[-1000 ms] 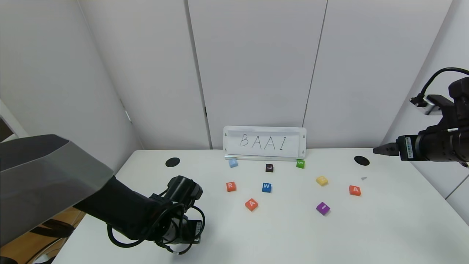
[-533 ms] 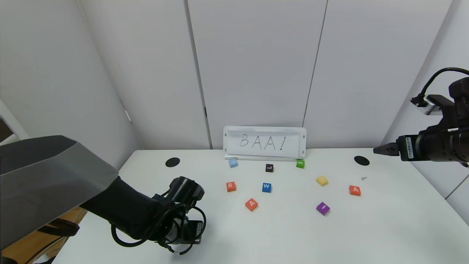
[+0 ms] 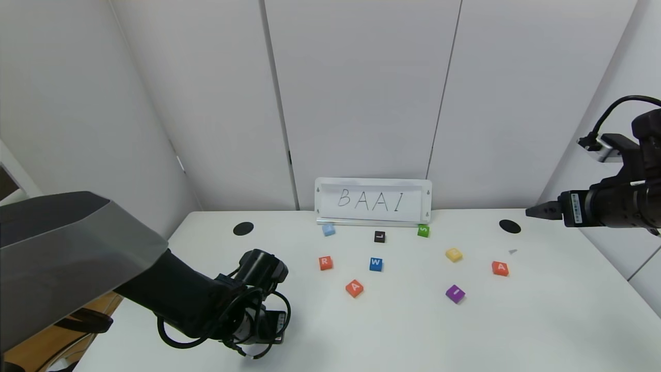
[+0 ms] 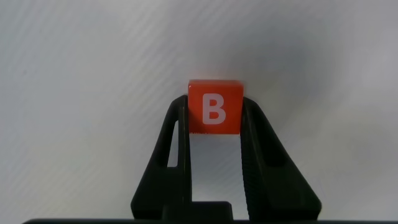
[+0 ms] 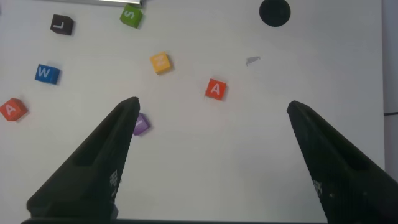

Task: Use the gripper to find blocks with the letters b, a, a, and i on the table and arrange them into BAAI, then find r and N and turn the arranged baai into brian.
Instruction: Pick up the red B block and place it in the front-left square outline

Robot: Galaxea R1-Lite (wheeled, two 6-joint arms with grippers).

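In the left wrist view my left gripper [image 4: 214,104] is shut on the orange-red B block [image 4: 214,109], low over the white table [image 3: 392,330] at its front left. In the head view the arm hides this block. One A block [image 3: 354,288] lies mid-table, the other A [image 3: 500,268] to the right, and the purple I [image 3: 455,293] sits between them, nearer the front. The orange-red r [image 3: 325,263] is left of centre and the yellow N [image 3: 453,254] right of centre. My right gripper [image 5: 211,104] hangs open, high above the table's right side [image 3: 537,212].
A blue W tile [image 3: 375,264], a black L tile [image 3: 379,236], a green S tile [image 3: 423,231] and a light blue tile [image 3: 328,230] lie near a white sign reading BAAI [image 3: 373,201] at the back. Two black holes [image 3: 243,228] [image 3: 509,226] mark the far corners.
My left arm has barely moved, with the B block still held. The right arm and the tiles have not moved.
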